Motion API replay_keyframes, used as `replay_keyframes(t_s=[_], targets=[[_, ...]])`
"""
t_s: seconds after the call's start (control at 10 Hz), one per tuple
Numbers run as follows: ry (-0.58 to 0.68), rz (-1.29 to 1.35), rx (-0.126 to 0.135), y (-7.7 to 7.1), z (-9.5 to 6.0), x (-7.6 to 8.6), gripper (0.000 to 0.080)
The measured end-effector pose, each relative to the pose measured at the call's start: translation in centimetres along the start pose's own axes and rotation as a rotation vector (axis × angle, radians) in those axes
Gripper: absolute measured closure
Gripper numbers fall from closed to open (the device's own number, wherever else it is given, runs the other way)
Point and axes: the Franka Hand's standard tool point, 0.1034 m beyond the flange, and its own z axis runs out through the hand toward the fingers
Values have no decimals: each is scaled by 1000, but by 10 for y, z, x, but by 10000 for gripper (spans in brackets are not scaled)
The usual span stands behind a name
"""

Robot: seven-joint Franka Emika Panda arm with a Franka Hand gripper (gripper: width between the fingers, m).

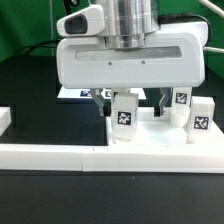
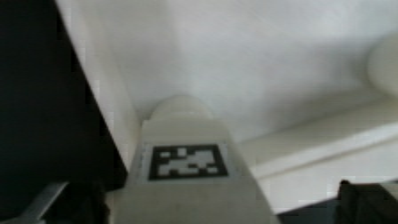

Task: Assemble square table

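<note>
The white square tabletop lies flat at the exterior view's right, just behind the low border wall. One short white leg with a black-and-white tag stands upright on it. My gripper hangs directly over this leg, open, one finger on each side of it. In the wrist view the same leg rises between the dark fingertips, with a clear gap only on its right side, and the tabletop fills the background. Two more tagged legs stand at the tabletop's right.
The long low white border wall runs across the front, with a raised end at the exterior view's left. The marker board lies on the black table behind the gripper. A green wall stands at the back.
</note>
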Motion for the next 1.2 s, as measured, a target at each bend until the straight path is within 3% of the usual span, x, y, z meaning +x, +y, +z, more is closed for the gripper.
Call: replay_keyframes(t_s=[0.2, 0.3, 0.4, 0.5, 0.8, 1.0, 1.2], targets=[[0, 35, -2, 1, 0, 0, 414], [-1, 134, -7, 5, 1, 0, 414], [-1, 222, -7, 6, 1, 0, 509], [0, 297, -8, 6, 1, 0, 509], [12, 871, -13, 8, 0, 2, 509], [-17, 1196, -30, 6, 2, -4, 509], [-36, 1438, -9, 3, 4, -4, 509]])
